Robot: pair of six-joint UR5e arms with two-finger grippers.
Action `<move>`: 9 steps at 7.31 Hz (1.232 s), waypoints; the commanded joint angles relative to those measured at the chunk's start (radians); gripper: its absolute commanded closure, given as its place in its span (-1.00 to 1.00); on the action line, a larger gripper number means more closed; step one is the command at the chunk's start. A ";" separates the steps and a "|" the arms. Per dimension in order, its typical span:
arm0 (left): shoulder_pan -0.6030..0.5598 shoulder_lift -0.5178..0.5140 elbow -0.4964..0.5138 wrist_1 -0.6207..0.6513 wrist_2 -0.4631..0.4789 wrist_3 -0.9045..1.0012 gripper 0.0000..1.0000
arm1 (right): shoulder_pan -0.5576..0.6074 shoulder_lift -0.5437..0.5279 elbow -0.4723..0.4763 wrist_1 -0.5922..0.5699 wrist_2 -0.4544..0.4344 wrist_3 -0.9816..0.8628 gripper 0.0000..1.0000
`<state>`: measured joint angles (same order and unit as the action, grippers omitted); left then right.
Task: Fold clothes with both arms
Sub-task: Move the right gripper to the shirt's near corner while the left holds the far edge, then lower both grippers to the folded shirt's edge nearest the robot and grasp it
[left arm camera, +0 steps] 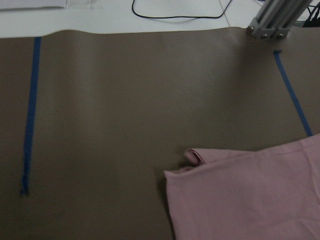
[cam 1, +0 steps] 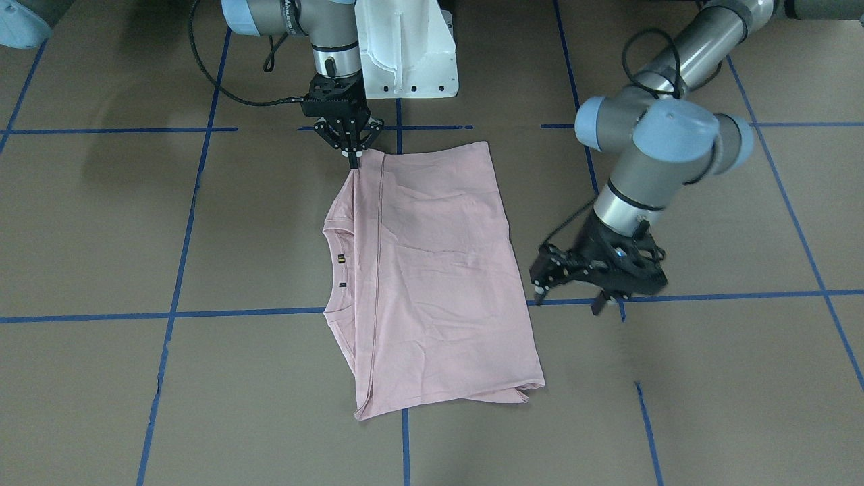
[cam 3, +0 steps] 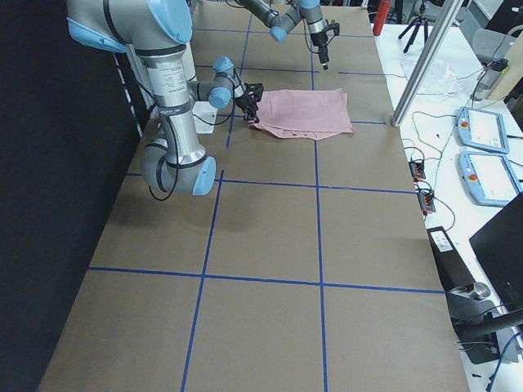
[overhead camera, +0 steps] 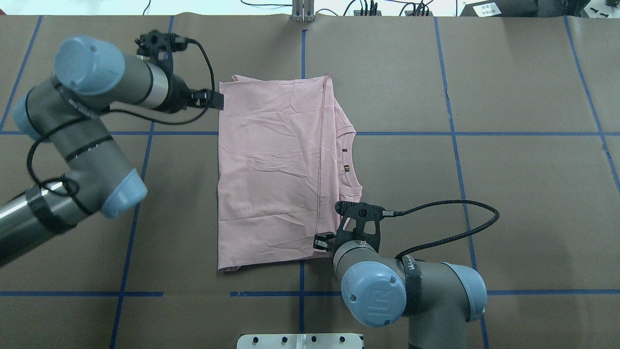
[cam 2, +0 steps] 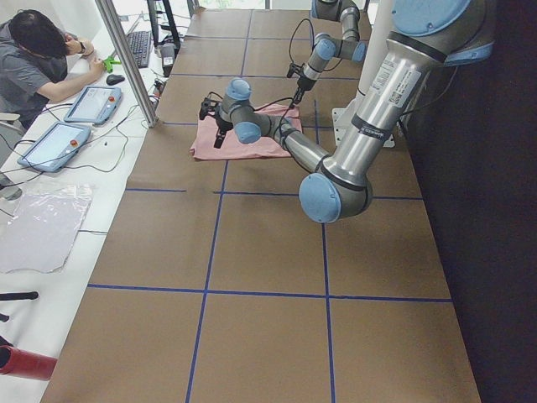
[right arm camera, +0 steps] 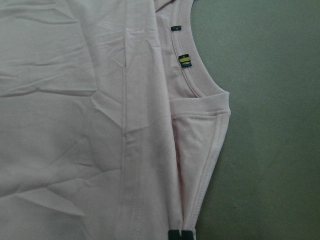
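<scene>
Showing UR logo (overhead camera: 381, 296) on right arm (overhead camera: 436, 286), T-shirt (overhead camera: 271, 169) collar tags (right arm camera: 185, 61) illegible

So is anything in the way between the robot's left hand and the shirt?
No, nothing visible. Only bare table lies between the open left gripper and the nearest edge of the shirt.

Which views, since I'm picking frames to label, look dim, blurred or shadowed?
Left wrist view: dim and soft, T-shirt corner murky. Front-facing view: left gripper slightly smeared, faint arm shadows on the table. Right wrist view: even light, collar stitching crisp. Overhead view: sharp, evenly lit.
</scene>
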<state>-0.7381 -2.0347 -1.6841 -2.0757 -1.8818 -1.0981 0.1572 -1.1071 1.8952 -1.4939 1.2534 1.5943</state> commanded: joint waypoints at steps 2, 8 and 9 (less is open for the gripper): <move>0.354 0.180 -0.353 0.143 0.183 -0.392 -1.00 | -0.004 -0.002 0.012 0.000 -0.003 0.001 1.00; 0.516 0.183 -0.241 0.149 0.320 -0.611 -0.08 | -0.004 -0.002 0.012 0.000 -0.003 0.001 1.00; 0.516 0.185 -0.243 0.149 0.322 -0.606 -0.13 | -0.004 0.000 0.012 0.000 -0.003 0.001 1.00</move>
<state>-0.2234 -1.8516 -1.9291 -1.9267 -1.5617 -1.7073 0.1534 -1.1089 1.9066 -1.4941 1.2502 1.5953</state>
